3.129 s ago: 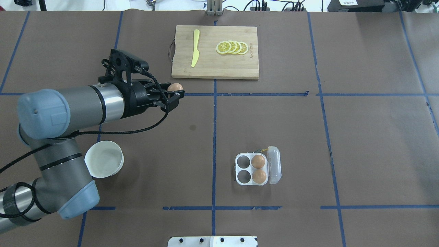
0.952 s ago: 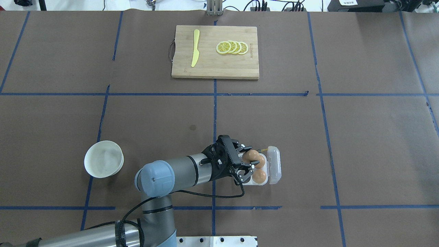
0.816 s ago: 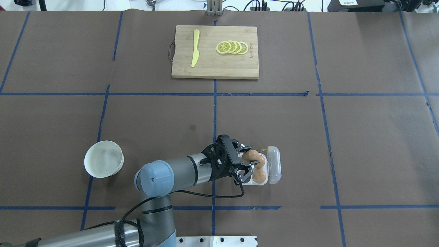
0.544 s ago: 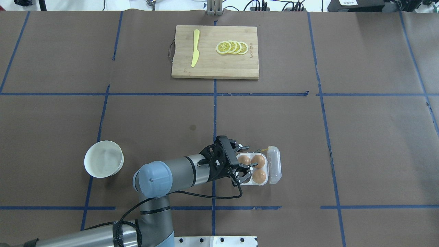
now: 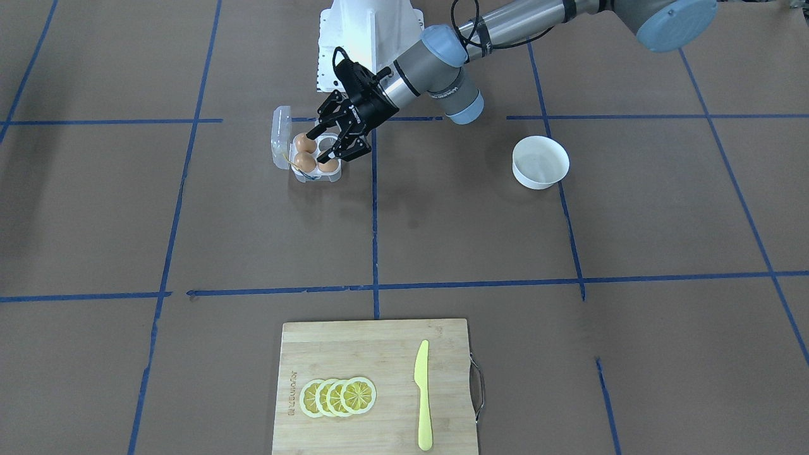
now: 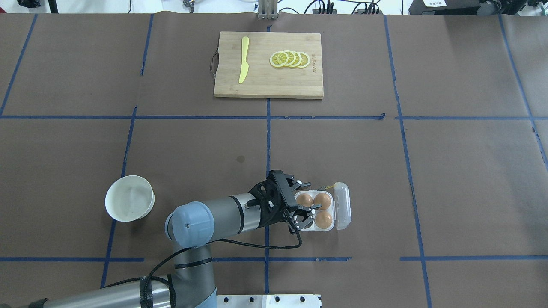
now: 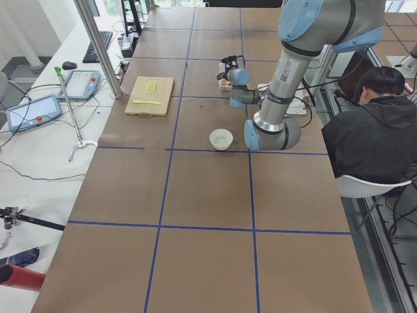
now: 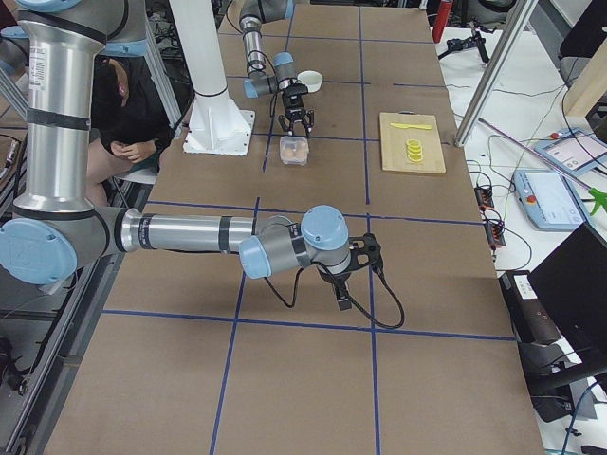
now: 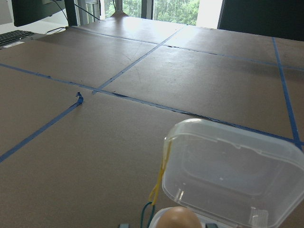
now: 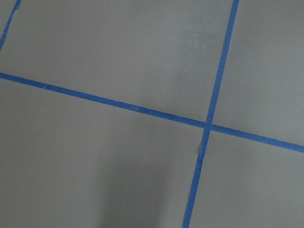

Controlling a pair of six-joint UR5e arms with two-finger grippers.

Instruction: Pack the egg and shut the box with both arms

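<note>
Left gripper (image 6: 309,202): claw wide, holding nothing, hovering over the left-hand cells of the box (image 6: 317,229). The egg (image 6: 304,199) sits in the box's far-left cell. Two other eggs (image 6: 322,201) fill the right-hand cells. Lid (image 6: 342,205) stands open on the box's right side. Box is near the robot-side edge, about mid-bench. Right gripper (image 8: 342,301) is low over the bench toward its right end; can't tell claw state.
</note>
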